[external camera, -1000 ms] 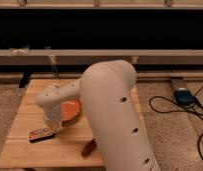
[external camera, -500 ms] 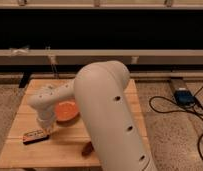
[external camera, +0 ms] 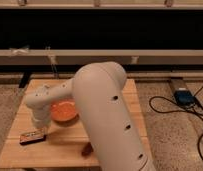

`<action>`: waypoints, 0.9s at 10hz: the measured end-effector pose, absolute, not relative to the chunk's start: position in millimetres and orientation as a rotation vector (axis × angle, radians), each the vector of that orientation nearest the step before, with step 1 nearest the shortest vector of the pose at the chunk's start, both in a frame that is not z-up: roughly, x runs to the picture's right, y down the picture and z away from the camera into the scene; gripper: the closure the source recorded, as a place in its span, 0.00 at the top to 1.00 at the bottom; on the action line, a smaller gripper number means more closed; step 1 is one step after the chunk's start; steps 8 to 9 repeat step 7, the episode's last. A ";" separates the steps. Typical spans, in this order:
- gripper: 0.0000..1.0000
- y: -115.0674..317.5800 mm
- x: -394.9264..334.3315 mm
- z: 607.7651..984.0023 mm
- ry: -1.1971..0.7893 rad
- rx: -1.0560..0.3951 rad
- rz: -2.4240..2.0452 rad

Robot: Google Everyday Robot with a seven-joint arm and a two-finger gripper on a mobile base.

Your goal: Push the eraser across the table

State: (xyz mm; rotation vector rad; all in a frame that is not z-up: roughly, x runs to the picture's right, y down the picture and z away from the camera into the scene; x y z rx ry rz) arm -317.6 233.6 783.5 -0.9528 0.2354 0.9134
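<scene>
Wooden table (external camera: 70,145) — orange bowl (external camera: 63,111) | eraser (external camera: 33,135) front-left | pincer (external camera: 40,125) above it — state hidden

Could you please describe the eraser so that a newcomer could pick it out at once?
On the wooden table, look left of the orange bowl, just below the gripper, near the left edge. The eraser lies there: small, flat, tan with a dark edge, unlike the reddish-brown object.

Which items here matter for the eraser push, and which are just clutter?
In play:
- eraser, flat near the table's front-left corner
- table, the push surface
- gripper, low over the table just behind the eraser

Clutter:
- orange bowl, behind and right of the eraser
- reddish-brown object, at the front edge by the arm
- blue box and cables, on the floor
</scene>
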 end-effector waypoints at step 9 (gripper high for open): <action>0.05 214.4 -307.1 779.2 0.221 -0.966 0.962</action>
